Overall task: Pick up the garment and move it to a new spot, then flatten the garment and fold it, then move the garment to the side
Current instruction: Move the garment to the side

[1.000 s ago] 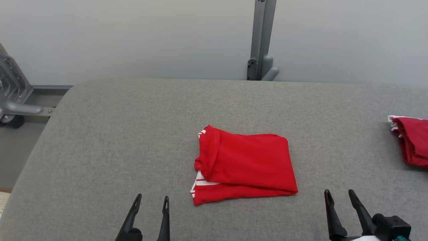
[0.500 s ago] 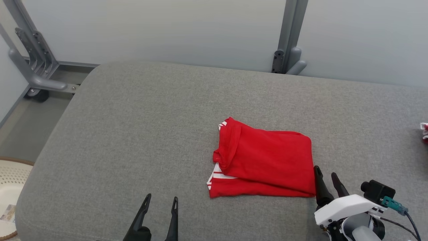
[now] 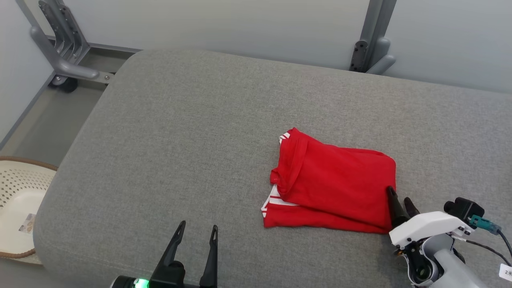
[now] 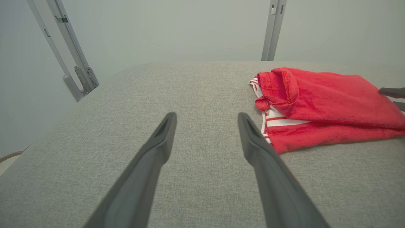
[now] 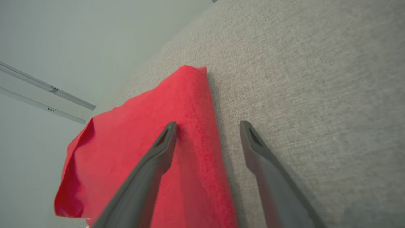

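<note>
Right of the middle of the grey padded table [image 3: 200, 132], a bit nearer the front edge than the back, sits the red garment [image 3: 336, 188], folded into a rough rectangle with white stripes peeking out on its left side. The right gripper [image 3: 399, 195] is at the garment's right edge with its jaws spread wide, one finger over the red cloth, the other over bare table. The left gripper [image 3: 199, 225] is wide open too, by the front edge and well apart from the garment. A pale basket [image 3: 16, 200] sits on the floor off the table's front left corner
</note>
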Available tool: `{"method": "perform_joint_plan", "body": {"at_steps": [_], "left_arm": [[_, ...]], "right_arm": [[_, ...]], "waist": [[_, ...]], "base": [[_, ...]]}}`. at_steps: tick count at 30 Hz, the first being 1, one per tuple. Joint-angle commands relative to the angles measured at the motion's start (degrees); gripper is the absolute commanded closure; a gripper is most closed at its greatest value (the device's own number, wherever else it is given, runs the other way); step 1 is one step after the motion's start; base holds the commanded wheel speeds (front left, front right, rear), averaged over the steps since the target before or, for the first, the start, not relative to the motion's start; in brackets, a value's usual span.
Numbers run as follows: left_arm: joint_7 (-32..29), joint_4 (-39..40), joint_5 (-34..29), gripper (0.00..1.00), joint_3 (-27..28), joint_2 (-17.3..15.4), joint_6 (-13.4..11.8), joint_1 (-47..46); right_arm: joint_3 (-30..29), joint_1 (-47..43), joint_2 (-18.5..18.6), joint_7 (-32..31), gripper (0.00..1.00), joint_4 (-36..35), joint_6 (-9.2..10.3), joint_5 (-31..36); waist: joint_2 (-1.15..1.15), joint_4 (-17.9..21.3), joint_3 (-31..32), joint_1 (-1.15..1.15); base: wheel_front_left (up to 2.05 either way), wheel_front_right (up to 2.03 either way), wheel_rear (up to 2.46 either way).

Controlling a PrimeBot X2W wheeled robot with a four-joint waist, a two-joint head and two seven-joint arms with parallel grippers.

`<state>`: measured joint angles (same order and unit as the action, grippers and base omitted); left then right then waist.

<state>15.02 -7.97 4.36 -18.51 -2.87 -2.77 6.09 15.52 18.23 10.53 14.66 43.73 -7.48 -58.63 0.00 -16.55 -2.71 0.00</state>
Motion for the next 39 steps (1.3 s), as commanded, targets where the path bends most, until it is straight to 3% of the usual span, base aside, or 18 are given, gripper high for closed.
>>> {"method": "perform_joint_plan", "body": {"at_steps": [1, 6, 10, 11, 16, 21, 39], "left_arm": [[0.14, -0.11, 0.39, 0.00, -0.04, -0.07, -0.19, -1.13], [0.14, 0.03, 0.56, 0.00, -0.23, -0.07, -0.21, -1.60], [0.14, -0.20, 0.39, 0.00, -0.64, -0.07, 0.08, -2.22], [0.14, -0.23, 0.39, 0.00, -0.70, -0.07, 0.06, -2.34], [0.14, -0.18, 0.32, 0.00, -0.57, -0.07, -0.32, -2.39], [0.14, 0.16, 0.16, 0.00, -0.16, -0.06, 0.07, -2.21], [0.14, 2.03, -3.13, 0.00, 1.60, -0.84, 2.33, -7.16]], "right_arm": [[0.84, 0.80, 0.68, -0.79, 0.00, 0.17, -0.01, -2.33], [2.85, 1.51, 1.80, -3.49, 0.01, -0.83, -0.01, -8.36], [5.82, 1.99, 3.20, -5.46, 0.89, -1.79, -0.01, -11.81], [6.42, 2.06, 3.57, -5.43, 1.00, -1.95, -0.01, -12.45], [9.57, 2.55, 6.01, -3.98, 1.00, -3.71, -0.01, -14.11], [13.24, 3.65, 9.49, -2.17, 1.00, -5.81, -0.01, -13.41], [24.25, 17.93, 20.91, 0.32, 1.00, -12.82, -0.01, -9.00]], "waist": [[0.00, -0.39, -0.64, 0.00], [0.00, -0.19, -1.24, 0.00], [0.00, -0.05, -1.67, 0.00], [0.00, -0.05, -1.74, 0.00], [0.00, 0.57, -1.83, 0.00], [0.00, 3.74, -2.04, 0.00], [0.00, 26.03, -8.67, 0.00]], "base": [[0.00, 0.00, 0.00], [0.00, 0.00, 0.00], [0.00, 0.00, 0.00], [0.00, 0.00, 0.00], [0.00, 0.00, 0.00], [0.00, 0.00, 0.00], [0.00, 0.00, 0.00]]}}
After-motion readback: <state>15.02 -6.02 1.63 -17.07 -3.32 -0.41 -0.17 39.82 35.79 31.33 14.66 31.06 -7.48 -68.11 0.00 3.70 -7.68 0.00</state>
